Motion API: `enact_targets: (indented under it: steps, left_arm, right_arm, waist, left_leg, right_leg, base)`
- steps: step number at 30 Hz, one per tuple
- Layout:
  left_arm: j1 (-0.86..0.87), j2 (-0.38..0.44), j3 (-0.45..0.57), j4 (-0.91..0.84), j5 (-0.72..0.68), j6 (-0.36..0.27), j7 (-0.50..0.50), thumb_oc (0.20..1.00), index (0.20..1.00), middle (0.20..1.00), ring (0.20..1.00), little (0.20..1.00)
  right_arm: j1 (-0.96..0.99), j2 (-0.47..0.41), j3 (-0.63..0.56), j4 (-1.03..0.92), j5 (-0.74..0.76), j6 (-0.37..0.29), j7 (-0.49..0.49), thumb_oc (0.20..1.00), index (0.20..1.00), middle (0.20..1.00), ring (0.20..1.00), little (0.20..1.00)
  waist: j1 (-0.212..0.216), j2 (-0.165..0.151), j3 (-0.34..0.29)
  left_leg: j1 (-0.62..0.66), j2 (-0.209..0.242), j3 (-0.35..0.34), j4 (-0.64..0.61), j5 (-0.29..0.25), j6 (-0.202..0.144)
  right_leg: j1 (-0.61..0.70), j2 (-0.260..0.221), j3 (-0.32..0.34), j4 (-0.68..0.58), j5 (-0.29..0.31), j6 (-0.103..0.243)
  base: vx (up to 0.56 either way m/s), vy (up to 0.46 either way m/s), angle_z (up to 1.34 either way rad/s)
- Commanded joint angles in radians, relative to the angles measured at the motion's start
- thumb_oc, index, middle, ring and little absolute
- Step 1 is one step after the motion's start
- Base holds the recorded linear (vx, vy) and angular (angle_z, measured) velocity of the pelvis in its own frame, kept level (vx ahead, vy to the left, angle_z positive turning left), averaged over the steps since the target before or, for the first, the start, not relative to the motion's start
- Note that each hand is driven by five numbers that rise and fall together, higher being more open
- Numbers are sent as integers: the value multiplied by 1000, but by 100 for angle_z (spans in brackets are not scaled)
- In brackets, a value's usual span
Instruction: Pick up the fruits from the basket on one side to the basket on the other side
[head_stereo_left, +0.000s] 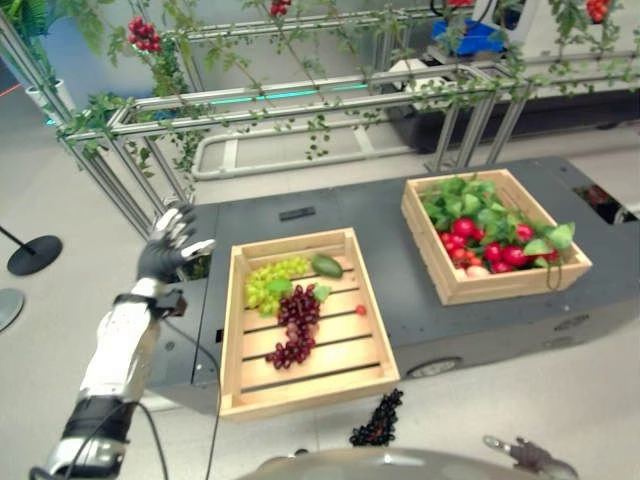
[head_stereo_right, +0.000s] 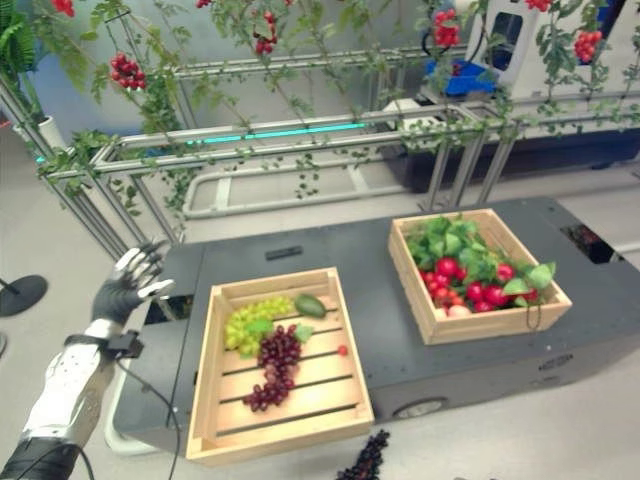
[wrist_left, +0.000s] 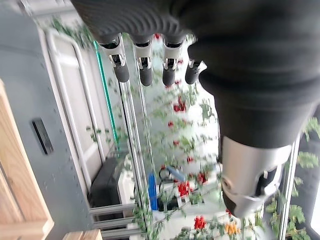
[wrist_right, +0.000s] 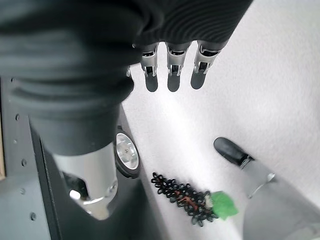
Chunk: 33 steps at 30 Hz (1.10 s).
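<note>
The two eye views look down from the head onto the grey platform (head_stereo_left: 400, 300), taking in both crates (head_stereo_left: 300, 320) (head_stereo_right: 475, 270) from slightly offset spots, with the vine frame (head_stereo_right: 300, 130) beyond. The left wrist view looks along the left hand (wrist_left: 145, 70) from very close; past its fingertips stands the same frame. The right wrist view looks down past the right hand (wrist_right: 172, 80) to the floor, where dark grapes (wrist_right: 187, 197) lie below the fingertips; the eye views share them.
</note>
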<state>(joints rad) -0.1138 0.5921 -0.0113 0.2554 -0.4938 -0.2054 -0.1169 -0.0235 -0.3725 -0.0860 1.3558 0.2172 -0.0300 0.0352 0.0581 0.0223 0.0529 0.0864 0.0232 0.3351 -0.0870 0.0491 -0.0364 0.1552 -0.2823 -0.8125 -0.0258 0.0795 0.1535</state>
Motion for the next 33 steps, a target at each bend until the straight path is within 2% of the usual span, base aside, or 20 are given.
enact_targets:
  steps: [1,9,18,23,33]
  left_arm:
    - [-105,-10,3,-21,68,-26,10,1000,1000,1000,1000,1000]
    - [-180,-49,-86,104,230,31,51,1000,1000,1000,1000,1000]
    - [-203,-122,-140,325,280,64,79,1000,1000,1000,1000,1000]
    - [-203,-130,-157,366,296,68,94,1000,1000,1000,1000,1000]
    - [-236,-133,-201,424,370,85,113,1000,1000,1000,1000,1000]
  right_arm:
    - [-71,8,42,42,1,-6,-11,1000,1000,1000,1000,1000]
    - [-75,9,52,42,-7,0,-22,1000,1000,1000,1000,1000]
    - [-83,7,70,21,-8,5,-41,1000,1000,1000,1000,1000]
    - [-97,14,82,-2,-3,-1,-53,1000,1000,1000,1000,1000]
    - [-114,17,101,-20,11,-9,-73,1000,1000,1000,1000,1000]
  waist:
    - [1,-13,6]
    - [-22,-10,8]
    - [-56,-13,34]
    - [-74,-18,53]
    - [-95,-32,97]
  left_leg:
    - [22,29,46,10,-39,-52]
    - [25,33,68,10,-39,-50]
    - [-2,39,95,10,-33,-51]
    - [-30,44,113,11,-27,-51]
    - [-57,62,127,17,-24,-55]
  right_leg:
    - [-9,-46,18,28,44,34]
    - [-19,-40,31,24,48,32]
    - [-77,-32,71,18,54,30]
    - [-130,-20,107,23,48,25]
    - [-189,0,139,38,32,14]
  base:
    - [20,-7,-14]
    - [22,-8,-9]
    - [16,-7,-10]
    - [14,-15,-21]
    - [27,-24,-10]
